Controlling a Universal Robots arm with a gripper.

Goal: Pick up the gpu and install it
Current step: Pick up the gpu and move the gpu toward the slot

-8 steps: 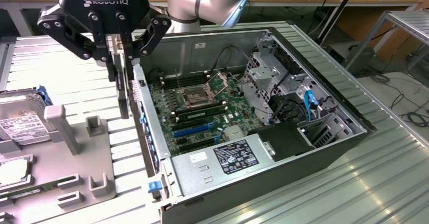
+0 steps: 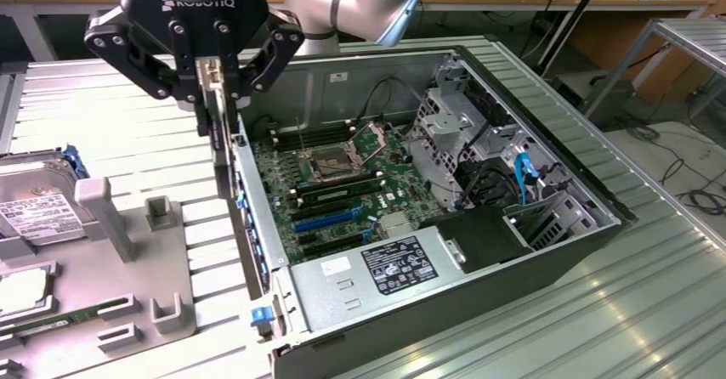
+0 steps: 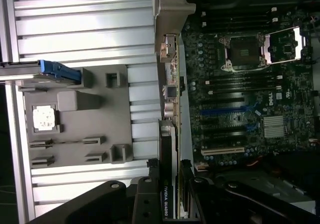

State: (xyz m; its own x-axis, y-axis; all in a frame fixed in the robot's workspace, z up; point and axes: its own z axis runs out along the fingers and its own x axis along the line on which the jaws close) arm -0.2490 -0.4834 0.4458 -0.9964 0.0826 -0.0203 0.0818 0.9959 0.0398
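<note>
GPU (image 2: 213, 128), upright and edge-on, pinched in the half-closed gripper (image 2: 216, 90), hanging over the side wall of the open computer case (image 2: 352, 82), motherboard (image 2: 340, 175) to one side, grey parts tray (image 2: 170, 268) to the other

Bright, even light from overhead here. In the wrist view the ribbed metal counter (image 3: 85, 29) flares almost white, with bands of glare running along every ridge. The grey parts tray (image 3: 75, 114) looks flat and evenly lit. The motherboard (image 3: 250, 99) sits dimmer inside the computer case (image 2: 340, 90), and only the processor socket's metal frame (image 3: 286, 43) flashes back. The gripper (image 3: 167, 189) is nearly black and soft up close. In the exterior view the counter glows paler, the case's inner wall carries a mild sheen, and its end at the exterior view's right sinks into shadow. The graphics card (image 2: 209, 75) reads as a mostly dark strip.
</note>
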